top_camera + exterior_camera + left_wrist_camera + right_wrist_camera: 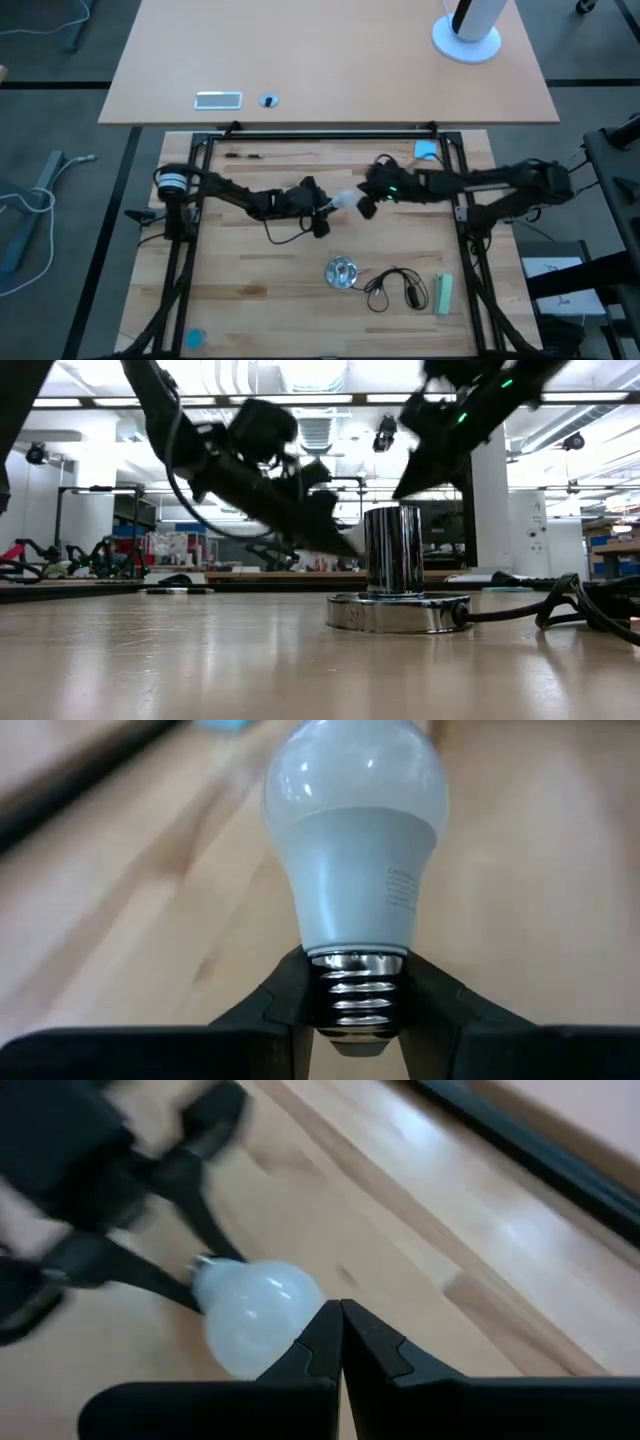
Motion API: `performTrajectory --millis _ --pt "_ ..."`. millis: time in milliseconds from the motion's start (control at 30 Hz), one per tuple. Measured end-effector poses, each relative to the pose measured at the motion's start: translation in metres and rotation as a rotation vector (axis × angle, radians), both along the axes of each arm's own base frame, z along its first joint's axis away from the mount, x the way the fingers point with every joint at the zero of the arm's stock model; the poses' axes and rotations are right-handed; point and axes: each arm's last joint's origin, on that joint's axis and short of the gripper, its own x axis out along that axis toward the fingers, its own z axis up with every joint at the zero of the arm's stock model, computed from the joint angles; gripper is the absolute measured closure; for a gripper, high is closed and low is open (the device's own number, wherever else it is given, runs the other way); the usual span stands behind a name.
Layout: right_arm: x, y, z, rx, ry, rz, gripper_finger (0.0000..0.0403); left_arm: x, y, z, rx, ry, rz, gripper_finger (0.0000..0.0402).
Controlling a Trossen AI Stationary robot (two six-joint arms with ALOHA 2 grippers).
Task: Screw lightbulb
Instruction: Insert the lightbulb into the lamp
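Now my left claw clamps the lightbulb by its silvery screw base above the table; my right claw, fingers pressed together, sits beside the bulb's glass.

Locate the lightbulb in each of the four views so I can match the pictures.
High view: lightbulb mid-table between the two claws.
Low view: not clearly in it; the socket stands in front.
Left wrist view: centre, screw base gripped by the left claw.
Right wrist view: lower left, beside the shut right claw.
Shared landmark: the left claw.
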Motion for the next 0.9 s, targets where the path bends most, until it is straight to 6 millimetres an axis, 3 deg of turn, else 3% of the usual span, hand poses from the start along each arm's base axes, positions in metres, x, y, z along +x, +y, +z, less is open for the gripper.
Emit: performTrajectory --millis 200,400,600,900 --pt "-0.038 0.040 0.008 -0.057 -0.340 0.112 0.0403 -0.001 -0.025 0.041 0.120 -0.204 -0.106 0.0306" --pt "-0.069 0.068 0.003 -0.179 -0.474 0.172 0.0403 -0.005 -0.043 0.073 0.169 -0.379 -0.170 0.0306" --pt "-0.071 0.094 0.009 -0.285 -0.561 0.352 0.0403 -0.005 -0.067 0.093 0.219 -0.616 -0.322 0.0306" --pt "-0.063 0.121 0.012 -0.455 -0.664 0.477 0.0403 -0.009 -0.088 0.100 0.220 -0.738 -0.498 0.0306"
